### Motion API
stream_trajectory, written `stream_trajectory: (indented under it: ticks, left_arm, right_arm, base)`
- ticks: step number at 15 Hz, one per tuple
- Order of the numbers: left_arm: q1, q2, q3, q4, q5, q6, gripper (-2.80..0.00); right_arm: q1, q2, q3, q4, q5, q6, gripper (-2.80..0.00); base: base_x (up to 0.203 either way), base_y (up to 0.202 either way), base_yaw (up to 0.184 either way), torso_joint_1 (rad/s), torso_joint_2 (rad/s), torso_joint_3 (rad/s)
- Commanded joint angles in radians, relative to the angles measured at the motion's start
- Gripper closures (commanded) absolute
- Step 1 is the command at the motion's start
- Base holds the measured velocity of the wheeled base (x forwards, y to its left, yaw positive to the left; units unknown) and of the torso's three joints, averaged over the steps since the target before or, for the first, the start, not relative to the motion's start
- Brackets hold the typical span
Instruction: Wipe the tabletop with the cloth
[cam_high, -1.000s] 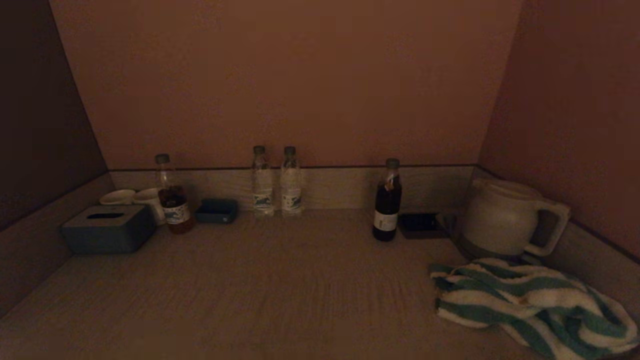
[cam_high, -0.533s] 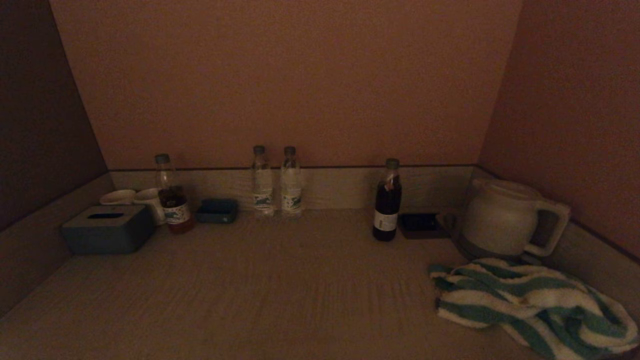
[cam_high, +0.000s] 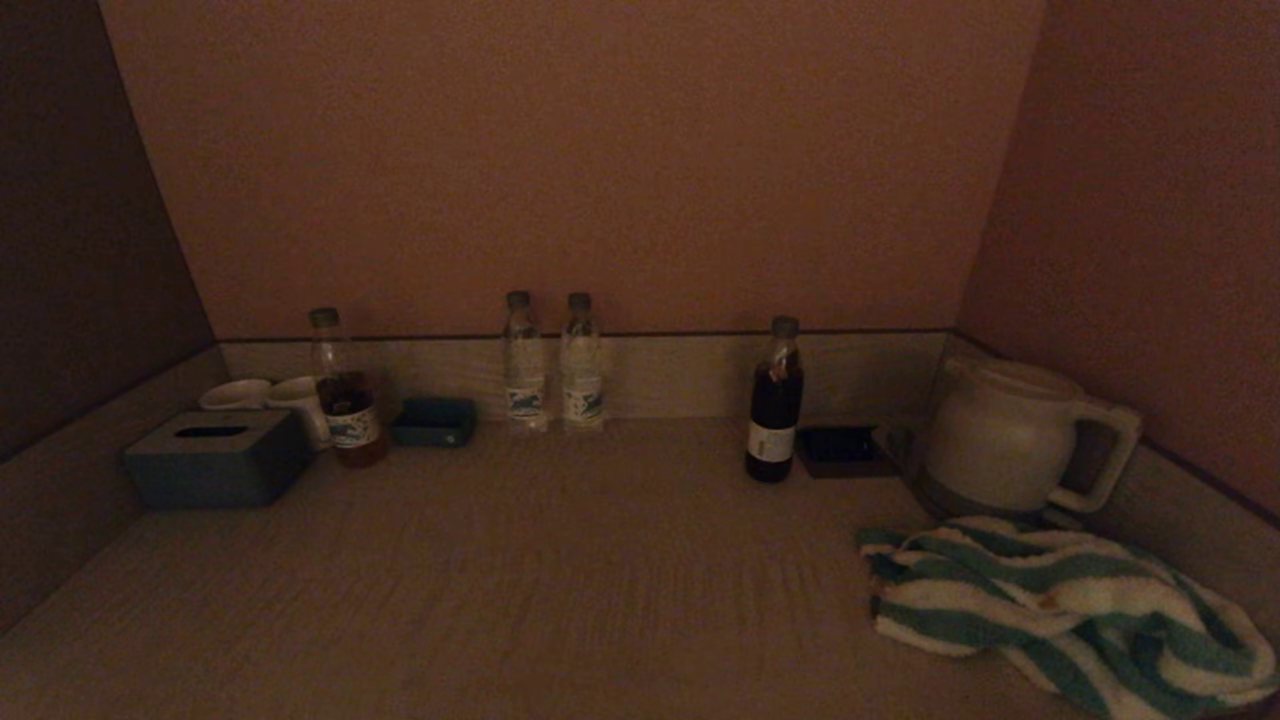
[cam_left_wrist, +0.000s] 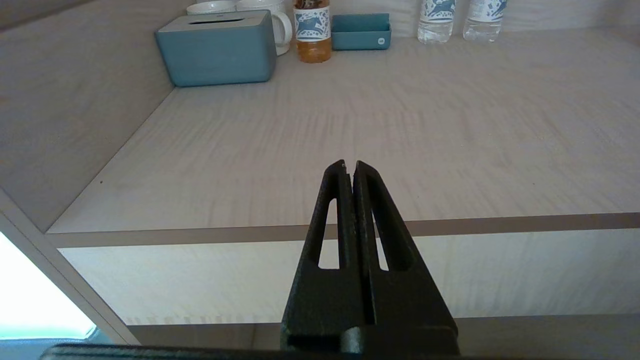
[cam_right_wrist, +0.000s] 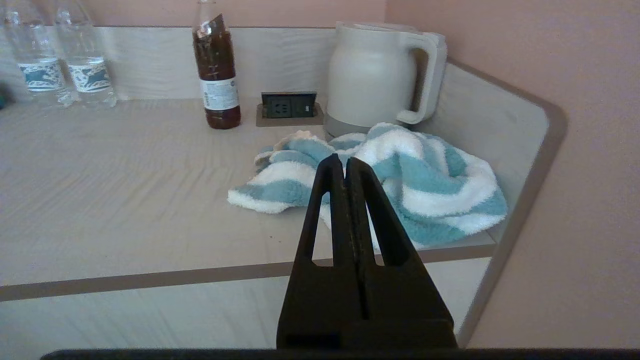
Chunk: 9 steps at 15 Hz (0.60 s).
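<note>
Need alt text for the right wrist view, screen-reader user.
The shut right gripper is held off the table's front edge, pointing at a crumpled blue-and-white striped cloth on the tabletop. Behind the cloth stand a white kettle, a dark bottle and two water bottles.

Striped cloth (cam_high: 1065, 612) bunched at tabletop (cam_high: 560, 580) front-right, just before kettle (cam_high: 1010, 435).

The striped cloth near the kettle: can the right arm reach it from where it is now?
Probably yes. The right gripper, shut, waits off the table's front edge, pointing at the cloth. Nothing stands between them; the kettle and dark bottle are behind it. The gripper must open first.
</note>
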Motion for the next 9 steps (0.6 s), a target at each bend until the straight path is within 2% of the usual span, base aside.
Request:
stream_trajectory:
  ticks: [1,9]
  left_arm:
    - [-0.001,0.001,0.000,0.000,0.000,0.000,0.00]
    - [0.000,0.001,0.000,0.000,0.000,0.000,0.00]
  right_arm:
    - [0.000,-0.001,0.019,-0.031,0.001,-0.001,0.00]
    - [0.000,0.001,0.049,-0.032,0.001,0.003,0.00]
  base:
    - [0.000,0.000,0.000,0.000,0.00,0.000]
    - [0.000,0.000,0.000,0.000,0.00,0.000]
